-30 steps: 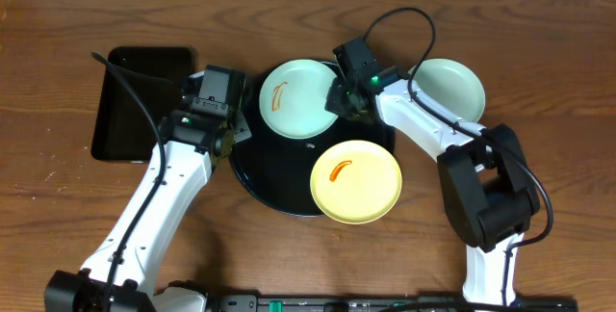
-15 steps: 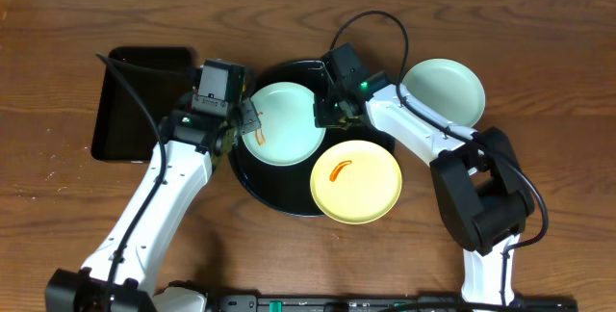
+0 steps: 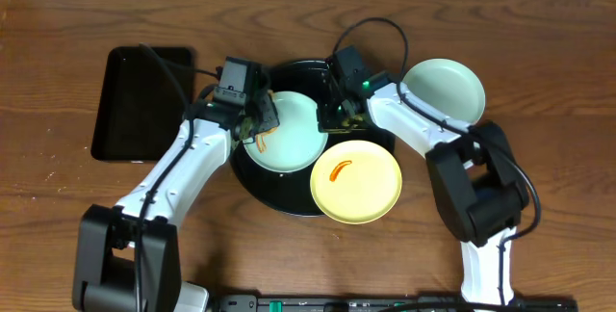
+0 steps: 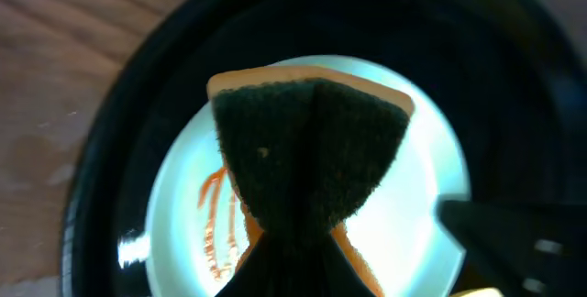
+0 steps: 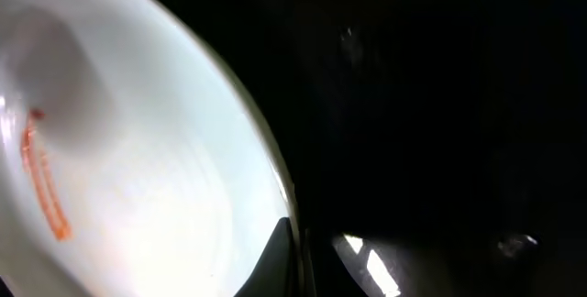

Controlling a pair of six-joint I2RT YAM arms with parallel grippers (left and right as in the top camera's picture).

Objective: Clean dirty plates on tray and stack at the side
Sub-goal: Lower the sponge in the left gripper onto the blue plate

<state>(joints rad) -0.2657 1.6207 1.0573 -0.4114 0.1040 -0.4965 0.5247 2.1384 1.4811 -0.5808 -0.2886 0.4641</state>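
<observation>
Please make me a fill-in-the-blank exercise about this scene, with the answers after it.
The left gripper is shut on an orange, dark-faced ____. The right gripper holds the smeared pale mint round plate by its ____. The pale yellow round plate bears a smear coloured ____.
Missing words: sponge; rim; orange.

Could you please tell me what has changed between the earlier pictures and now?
The right gripper, pinching the rim of the smeared mint plate, dragged it leftward toward the middle of the round tray. The left gripper swung right from beside the tray, bringing its sponge over that plate. The yellow plate, clean mint plate and rectangular tray stayed put.
</observation>
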